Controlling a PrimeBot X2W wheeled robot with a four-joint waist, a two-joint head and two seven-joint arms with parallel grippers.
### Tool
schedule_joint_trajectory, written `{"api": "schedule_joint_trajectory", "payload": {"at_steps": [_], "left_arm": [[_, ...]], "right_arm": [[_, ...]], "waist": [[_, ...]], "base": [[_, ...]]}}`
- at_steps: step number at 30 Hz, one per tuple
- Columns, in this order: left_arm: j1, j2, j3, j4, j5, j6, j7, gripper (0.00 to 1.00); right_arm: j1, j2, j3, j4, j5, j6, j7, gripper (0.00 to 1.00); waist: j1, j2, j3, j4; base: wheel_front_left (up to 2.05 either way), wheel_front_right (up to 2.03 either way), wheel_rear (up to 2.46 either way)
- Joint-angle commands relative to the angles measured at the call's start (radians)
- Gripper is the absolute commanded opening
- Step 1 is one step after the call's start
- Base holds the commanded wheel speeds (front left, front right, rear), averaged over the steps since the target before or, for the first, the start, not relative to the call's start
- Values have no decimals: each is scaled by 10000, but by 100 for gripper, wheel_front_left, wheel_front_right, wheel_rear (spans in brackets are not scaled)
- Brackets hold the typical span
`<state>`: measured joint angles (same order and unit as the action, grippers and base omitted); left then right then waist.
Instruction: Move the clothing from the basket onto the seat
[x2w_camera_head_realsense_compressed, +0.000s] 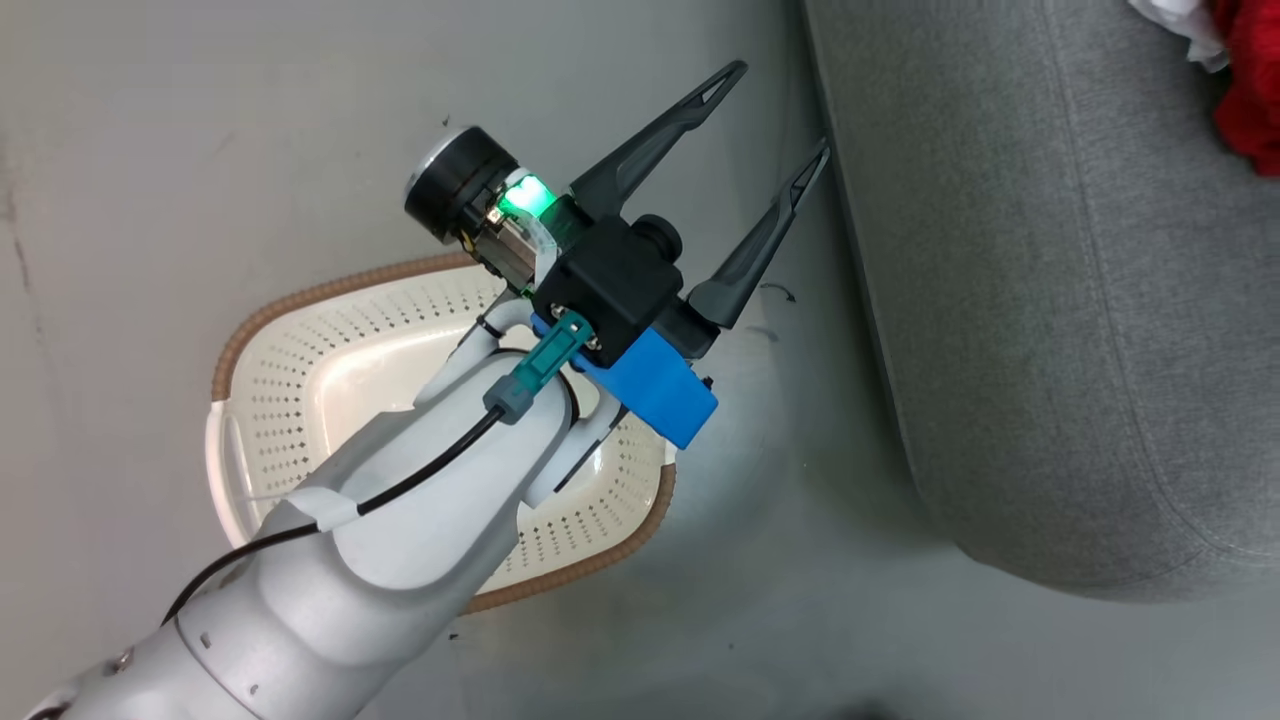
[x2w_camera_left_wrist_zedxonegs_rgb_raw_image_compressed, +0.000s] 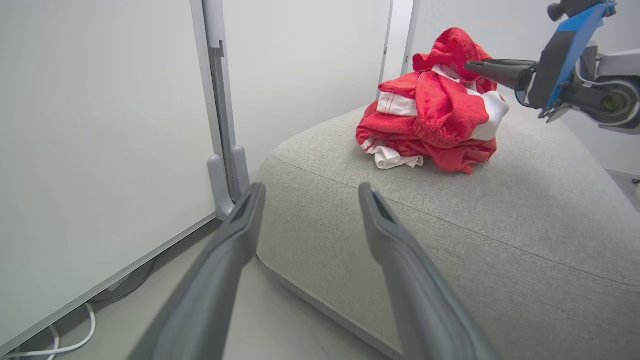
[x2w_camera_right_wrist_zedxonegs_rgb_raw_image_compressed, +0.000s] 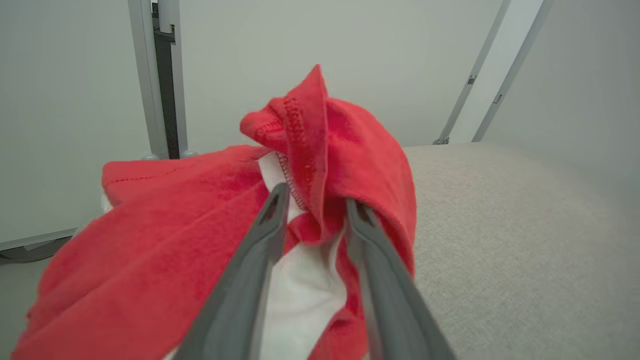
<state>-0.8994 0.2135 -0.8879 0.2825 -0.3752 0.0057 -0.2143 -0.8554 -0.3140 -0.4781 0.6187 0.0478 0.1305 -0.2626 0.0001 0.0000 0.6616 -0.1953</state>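
- Already, the clothing (x2w_camera_left_wrist_zedxonegs_rgb_raw_image_compressed: 435, 120) lay heaped on the seat (x2w_camera_left_wrist_zedxonegs_rgb_raw_image_compressed: 500, 225), red and white folds bunched together, well apart from the basket (x2w_camera_head_realsense_compressed: 300, 380) on the floor.
- Right gripper (x2w_camera_right_wrist_zedxonegs_rgb_raw_image_compressed: 315, 195) sat at the heap's top, its fingers narrowly parted either side of an upstanding red fold. Whether they pinched it or only bracketed it could not be told.
- Left gripper (x2w_camera_head_realsense_compressed: 782, 108) hung spread wide and empty above the basket, fingers aimed at the seat's edge. The heap lay ahead of it on the seat, with the right arm far nearer.
- Head view gave the basket's pale bowl, partly hidden by the forearm (x2w_camera_head_realsense_compressed: 420, 500), and just a corner of the heap. Left wrist view gave the whole heap, with the right arm's fingers level at its crown.
- Judged: the right arm's next move would be backing off along its fingers' own line.
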Motion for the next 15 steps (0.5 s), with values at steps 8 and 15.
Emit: {"api": "schedule_joint_trajectory", "payload": {"at_steps": [8,15], "left_arm": [[803,-193,280,351,-395,215,-421,100],[1747,-235,880,317,-609,441,-516,100]], "right_arm": [[1976,713,259,-1147,-206,5,-35,100],[3233,1059,1067,-2421,-240,4,-35,100]], "waist": [[-1,0,-1466,119],[-1,0,-2521,492]], "base": [[0,0,0],[0,0,0]]}}
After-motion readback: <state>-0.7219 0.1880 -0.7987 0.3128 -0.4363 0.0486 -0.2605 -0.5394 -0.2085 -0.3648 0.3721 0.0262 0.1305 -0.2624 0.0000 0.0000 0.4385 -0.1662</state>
